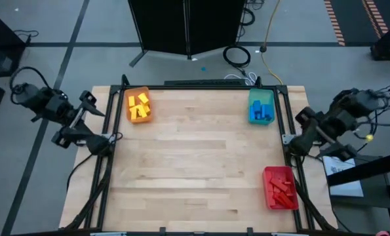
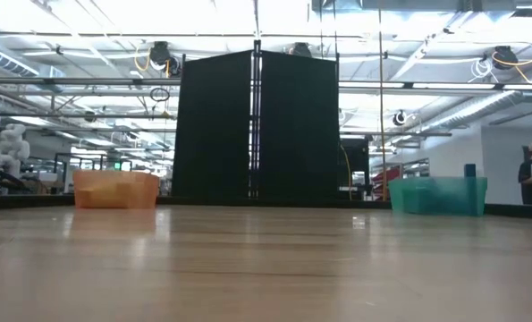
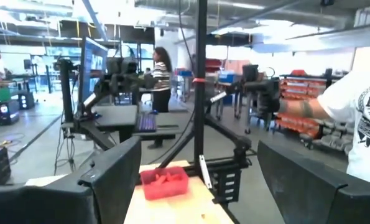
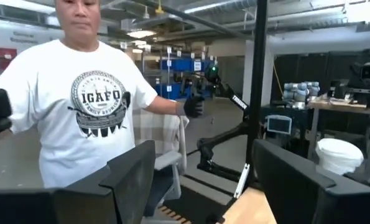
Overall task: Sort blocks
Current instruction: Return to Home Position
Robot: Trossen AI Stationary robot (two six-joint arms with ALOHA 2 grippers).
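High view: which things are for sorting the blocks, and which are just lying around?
For the job: yellow blocks in the orange tray; blue blocks in the teal tray; red blocks in the red tray; left claw and right claw, both open, moving high up at the table's sides.

Just lying about: black screen; yellow cable; coiled black cable on the floor.

A pale wooden table (image 1: pixel 195 164) with plank seams and a black frame (image 1: pixel 201 86) along its edges stands in front of a black folding screen (image 1: pixel 188 26). Three trays lie on it. On the side nearest the screen, an orange tray (image 1: pixel 139 106) with yellow blocks (image 1: pixel 139 102) sits past one end of the screen, and a teal tray (image 1: pixel 261 107) with blue blocks (image 1: pixel 260 114) past the other. A red tray (image 1: pixel 280 188) of red blocks (image 1: pixel 283 191) lies well away from the screen, on the teal tray's side.
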